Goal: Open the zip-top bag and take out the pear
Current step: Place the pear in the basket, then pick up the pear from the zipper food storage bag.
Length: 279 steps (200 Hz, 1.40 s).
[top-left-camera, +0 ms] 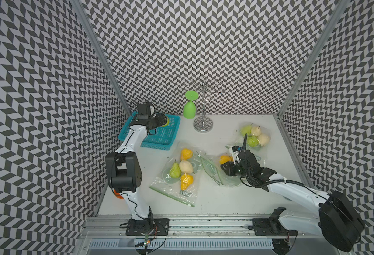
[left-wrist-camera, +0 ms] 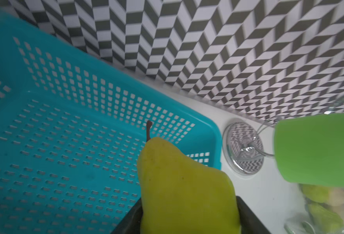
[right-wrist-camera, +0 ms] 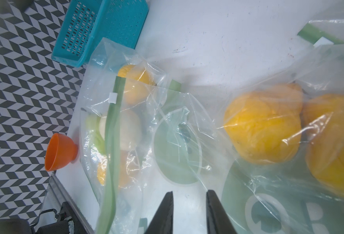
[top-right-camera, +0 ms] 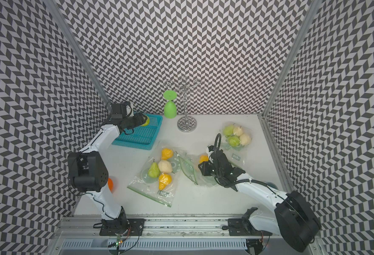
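White table (top-left-camera: 225, 203): teal basket (top-left-camera: 157, 146), green goblet (top-left-camera: 189, 111), chrome rack (top-left-camera: 203, 125), three pear bags (top-left-camera: 170, 189), orange cup (right-wrist-camera: 60, 152).

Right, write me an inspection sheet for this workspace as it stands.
Surface: white table, a few scuff marks.
Job's things: three zip-top bags of pears: near bag with four, middle bag under the right arm, far bag with four. One yellow-green pear is out, above the teal basket.
Clutter: upturned green goblet, chrome rack, orange cup.
Grippers: left gripper opening around the yellow-green pear; right gripper open, empty, at the middle bag.
Cables: black hose arching off the right wrist.
Surroundings: chevron walls on three sides, rail in front.
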Each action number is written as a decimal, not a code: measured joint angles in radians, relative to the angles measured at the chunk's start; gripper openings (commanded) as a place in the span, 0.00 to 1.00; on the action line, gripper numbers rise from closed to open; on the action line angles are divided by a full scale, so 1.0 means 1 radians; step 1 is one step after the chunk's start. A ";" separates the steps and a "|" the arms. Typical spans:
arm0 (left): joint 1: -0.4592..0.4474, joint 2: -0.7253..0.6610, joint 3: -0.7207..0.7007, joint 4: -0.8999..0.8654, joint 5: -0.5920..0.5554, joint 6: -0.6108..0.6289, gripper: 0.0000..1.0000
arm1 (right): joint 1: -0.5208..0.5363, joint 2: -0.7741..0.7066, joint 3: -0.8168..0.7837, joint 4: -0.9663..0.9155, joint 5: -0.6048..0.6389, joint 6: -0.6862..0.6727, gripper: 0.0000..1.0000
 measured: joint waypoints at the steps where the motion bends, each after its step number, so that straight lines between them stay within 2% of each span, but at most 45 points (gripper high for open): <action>1: 0.000 0.006 0.004 -0.003 -0.001 0.003 0.79 | -0.001 -0.002 0.000 -0.002 -0.002 0.003 0.47; 16: 0.002 0.091 0.079 -0.035 0.000 0.012 0.80 | -0.021 -0.048 0.000 -0.025 -0.022 -0.005 0.57; 40: -0.008 0.115 0.119 -0.084 0.013 0.019 0.87 | -0.062 -0.123 0.000 -0.054 -0.038 -0.013 0.63; 58: -0.029 0.032 0.071 -0.078 0.021 0.016 0.88 | -0.088 -0.169 -0.007 -0.058 -0.048 -0.016 0.64; 82: -0.077 -0.192 -0.076 -0.047 0.061 -0.003 0.83 | -0.121 -0.193 -0.010 -0.066 -0.064 -0.027 0.63; 94: -0.118 -0.342 -0.203 -0.001 0.087 -0.023 0.73 | -0.143 -0.193 -0.010 -0.077 -0.076 -0.034 0.63; 120: -0.267 -0.627 -0.496 0.106 0.182 -0.100 0.35 | -0.195 -0.188 -0.010 -0.089 -0.107 -0.048 0.61; 141: -0.438 -0.728 -0.675 0.164 0.241 -0.192 0.21 | -0.229 -0.160 -0.009 -0.089 -0.135 -0.066 0.57; 164: -0.582 -0.746 -0.808 0.201 0.262 -0.274 0.18 | -0.244 -0.116 0.001 -0.106 -0.157 -0.085 0.52; 189: -0.671 -0.759 -0.875 0.217 0.256 -0.333 0.17 | -0.245 -0.087 0.010 -0.112 -0.183 -0.103 0.50; 225: -0.724 -0.737 -0.892 0.288 0.225 -0.375 0.17 | -0.246 -0.087 0.009 -0.106 -0.207 -0.104 0.49; 279: -0.752 -0.574 -0.853 0.328 0.196 -0.362 0.16 | -0.246 -0.092 -0.013 -0.096 -0.217 -0.103 0.49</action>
